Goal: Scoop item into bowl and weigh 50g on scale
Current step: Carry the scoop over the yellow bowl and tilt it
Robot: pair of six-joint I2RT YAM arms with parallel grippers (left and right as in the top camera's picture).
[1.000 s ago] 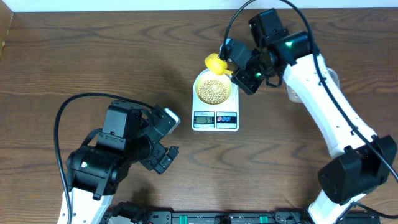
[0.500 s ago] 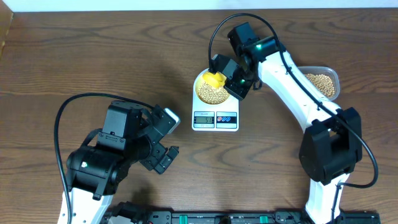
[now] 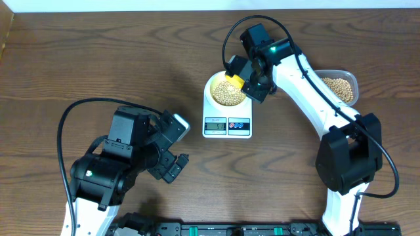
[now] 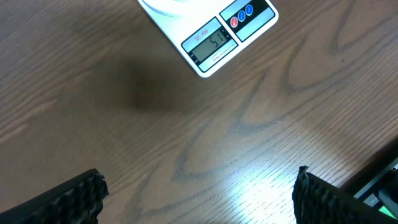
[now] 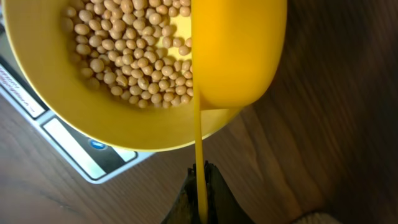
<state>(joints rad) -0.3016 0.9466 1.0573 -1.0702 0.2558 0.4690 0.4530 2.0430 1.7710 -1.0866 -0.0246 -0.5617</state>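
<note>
A second ago the yellow scoop (image 3: 234,80) hung just outside the rim of the pale yellow bowl (image 5: 81,118), at about its 11 o'clock. The right arm was stretched across the clear tub (image 3: 355,85) of spare beans. Half a second ago the arm had folded in and carried the scoop over the middle of the bowl. Now we find the scoop drawn back to the bowl's 1 o'clock rim, while the tub lies uncovered well off at the bowl's 3 o'clock. The right gripper (image 5: 200,193) is clamped tight on the scoop's thin handle, which the right wrist view shows edge-on. We see only the back of the scoop head from there, so we cannot tell whether any beans remain in it. The soybeans (image 5: 124,62) sit heaped in the bowl, which rests on the white kitchen scale (image 3: 227,124) near the middle of the table (image 3: 79,52). The scale's display (image 4: 210,42) seems to read a shade above fifty, though the digits are small. The left gripper (image 4: 199,180) has not moved in this time. It idles at the scale's 7 o'clock with its fingers wide apart and nothing between them. We judge that the latest scoopful has gone in and the weighing is close to finished. Any further tipping risks overshooting the target.
</note>
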